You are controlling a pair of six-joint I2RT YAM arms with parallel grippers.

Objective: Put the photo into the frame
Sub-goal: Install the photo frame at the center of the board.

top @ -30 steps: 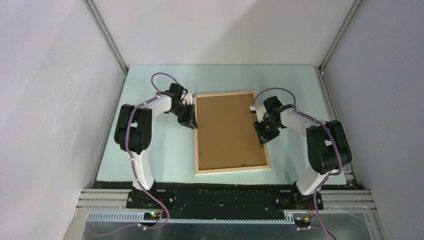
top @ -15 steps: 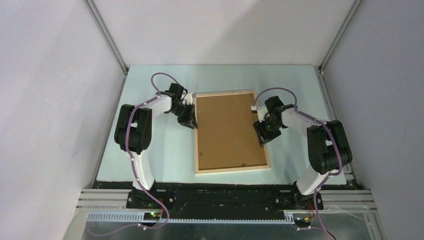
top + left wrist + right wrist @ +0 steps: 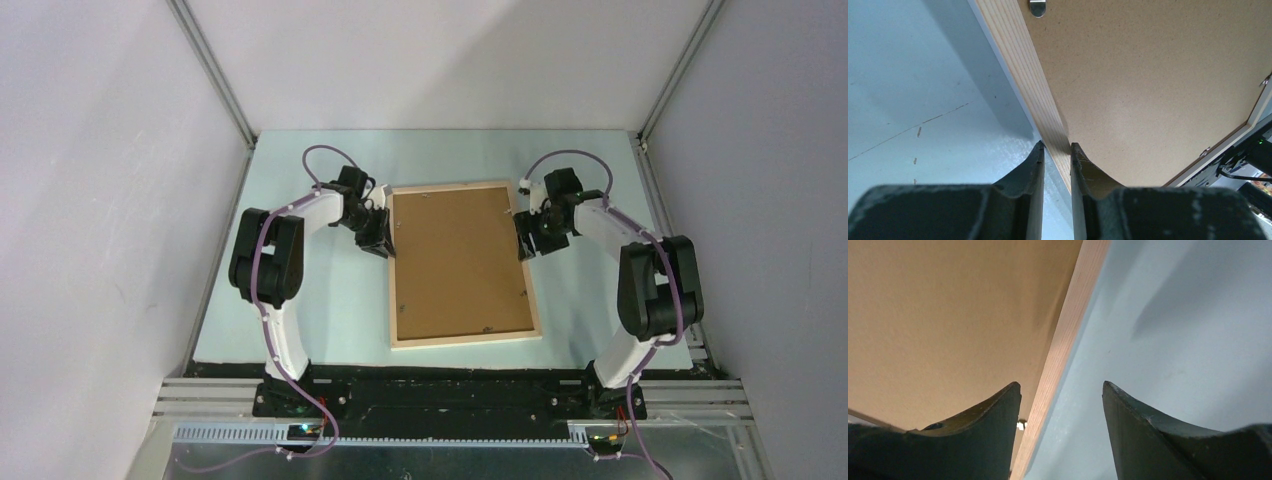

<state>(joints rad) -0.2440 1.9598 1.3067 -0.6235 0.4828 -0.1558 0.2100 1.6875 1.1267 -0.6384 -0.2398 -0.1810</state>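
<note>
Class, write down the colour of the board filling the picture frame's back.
Plain brown: the flat backing board shows best in the left wrist view.

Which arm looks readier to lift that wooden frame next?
Left, probably. The left tool is clamped on the frame at its left rail; the right tool stands open astride the opposite rail, gripping nothing.

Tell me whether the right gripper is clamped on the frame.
No, the right gripper stands open, a wide gap between its fingers straddling the frame.

Frame rail partly out of view
</note>
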